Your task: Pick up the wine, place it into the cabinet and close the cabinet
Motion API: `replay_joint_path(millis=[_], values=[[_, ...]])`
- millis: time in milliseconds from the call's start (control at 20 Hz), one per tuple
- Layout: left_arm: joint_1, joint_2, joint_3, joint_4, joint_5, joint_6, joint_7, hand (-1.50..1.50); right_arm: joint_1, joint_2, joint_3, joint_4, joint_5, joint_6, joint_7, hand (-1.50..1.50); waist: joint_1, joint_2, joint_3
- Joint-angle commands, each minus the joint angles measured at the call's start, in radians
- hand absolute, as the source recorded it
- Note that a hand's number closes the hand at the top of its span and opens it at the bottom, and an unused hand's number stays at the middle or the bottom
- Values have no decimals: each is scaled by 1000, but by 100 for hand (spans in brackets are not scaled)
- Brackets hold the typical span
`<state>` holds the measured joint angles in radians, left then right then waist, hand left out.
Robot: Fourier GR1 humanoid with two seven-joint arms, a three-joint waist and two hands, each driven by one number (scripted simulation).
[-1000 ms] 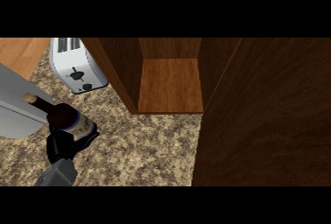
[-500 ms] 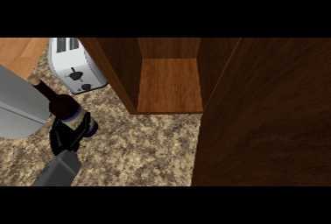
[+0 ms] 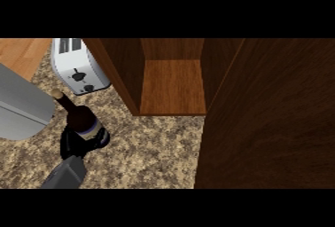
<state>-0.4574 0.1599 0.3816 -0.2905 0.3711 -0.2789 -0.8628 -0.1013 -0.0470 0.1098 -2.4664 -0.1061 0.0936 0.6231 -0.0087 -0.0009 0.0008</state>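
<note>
Speckled granite counter (image 3: 150, 150), brown and beige, fills the lower left of the head view. Wooden floor shows at the upper left corner.

Cabinet (image 3: 171, 84): dark wood, standing on the counter at centre, open, with a lighter wooden shelf floor visible inside. Its door (image 3: 274, 115) stands swung out, a broad dark panel covering the right side of the view.

Toaster (image 3: 78, 66): white with dark slots and black knob, on the counter just left of the cabinet.

Grey curved body (image 3: 20, 108): at the left edge; what it is cannot be told.

Wine bottle (image 3: 79, 117): dark glass, tan cork end, neck tilted toward the upper left, pale label band near its lower part. It sits left of the cabinet, outside it, below the toaster.

Left hand (image 3: 75, 142): black, on a grey forearm rising from the lower edge, fingers curled round the bottle's lower body.
</note>
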Motion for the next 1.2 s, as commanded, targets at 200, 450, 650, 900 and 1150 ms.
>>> replay_joint_path(millis=[200,450,650,900,1150], values=[[122,-33,-79,-133,-12,-116,38,150,-40,5,-2,-61,-35,-35,77,-150,13,-2,-1],[113,-60,-103,-257,23,-101,141,150,-35,8,-20,-21,-50,-7,14,-150,11,-1,-1],[222,-125,-171,-498,36,-40,257,150,14,10,-9,-50,-21,0,10,-150,17,-4,0],[386,-158,-316,-687,6,-33,226,150,-13,-16,-82,-25,-101,25,8,-150,18,-4,0],[453,-159,-529,-891,94,123,348,150,14,19,-7,-38,-42,13,4,-150,13,-3,0]])
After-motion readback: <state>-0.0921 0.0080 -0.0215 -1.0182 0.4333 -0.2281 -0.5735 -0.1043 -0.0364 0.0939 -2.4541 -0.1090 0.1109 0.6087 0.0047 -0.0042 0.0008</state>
